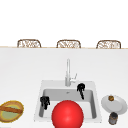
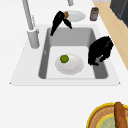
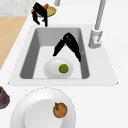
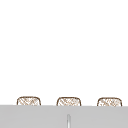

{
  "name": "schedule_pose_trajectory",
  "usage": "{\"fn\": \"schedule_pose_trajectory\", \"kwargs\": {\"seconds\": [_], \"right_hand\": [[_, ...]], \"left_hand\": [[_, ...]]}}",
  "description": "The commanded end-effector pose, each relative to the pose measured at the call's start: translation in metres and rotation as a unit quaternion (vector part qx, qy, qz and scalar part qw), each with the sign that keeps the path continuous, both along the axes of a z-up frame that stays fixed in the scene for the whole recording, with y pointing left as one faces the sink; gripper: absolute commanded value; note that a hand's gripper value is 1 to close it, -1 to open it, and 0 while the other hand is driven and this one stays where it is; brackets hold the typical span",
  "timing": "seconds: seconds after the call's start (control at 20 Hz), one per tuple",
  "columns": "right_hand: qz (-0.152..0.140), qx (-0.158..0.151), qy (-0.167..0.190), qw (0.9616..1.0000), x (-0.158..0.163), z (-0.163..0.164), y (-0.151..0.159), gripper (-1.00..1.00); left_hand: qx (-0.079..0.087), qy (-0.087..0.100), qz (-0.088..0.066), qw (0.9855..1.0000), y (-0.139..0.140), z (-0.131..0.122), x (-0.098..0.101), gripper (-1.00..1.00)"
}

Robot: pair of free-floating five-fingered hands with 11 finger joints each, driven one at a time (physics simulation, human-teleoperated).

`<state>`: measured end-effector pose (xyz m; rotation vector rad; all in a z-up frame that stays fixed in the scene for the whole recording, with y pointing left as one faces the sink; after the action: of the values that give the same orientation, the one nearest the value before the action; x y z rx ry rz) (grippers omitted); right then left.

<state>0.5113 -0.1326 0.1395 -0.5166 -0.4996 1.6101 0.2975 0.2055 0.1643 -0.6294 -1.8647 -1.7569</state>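
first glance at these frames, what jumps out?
A big red ball at the near edge of the sink in the front view. In the basin, a white plate carries a small green fruit. Above it hang two black hands: the left hand curled, the right hand with fingers straight, pointing down near the faucet.

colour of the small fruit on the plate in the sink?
Green fruit on the white plate; clearest in the left side view.
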Motion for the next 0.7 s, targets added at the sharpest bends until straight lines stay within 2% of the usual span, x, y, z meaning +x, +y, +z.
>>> {"fn": "schedule_pose_trajectory", "kwargs": {"seconds": [0.0,0.4,0.65], "right_hand": [[0.001,0.028,-0.030,0.9992,-0.026,-0.017,-0.004,-1.00],[0.017,0.021,-0.045,0.9986,-0.085,-0.036,-0.009,-1.00],[0.019,0.021,-0.046,0.9986,-0.085,-0.042,-0.009,-1.00]], "left_hand": [[0.000,0.000,0.000,1.0000,0.000,0.000,0.000,0.00],[0.000,0.000,0.000,1.0000,0.000,0.000,0.000,0.00],[0.000,0.000,0.000,1.0000,0.000,0.000,0.000,0.00]]}}
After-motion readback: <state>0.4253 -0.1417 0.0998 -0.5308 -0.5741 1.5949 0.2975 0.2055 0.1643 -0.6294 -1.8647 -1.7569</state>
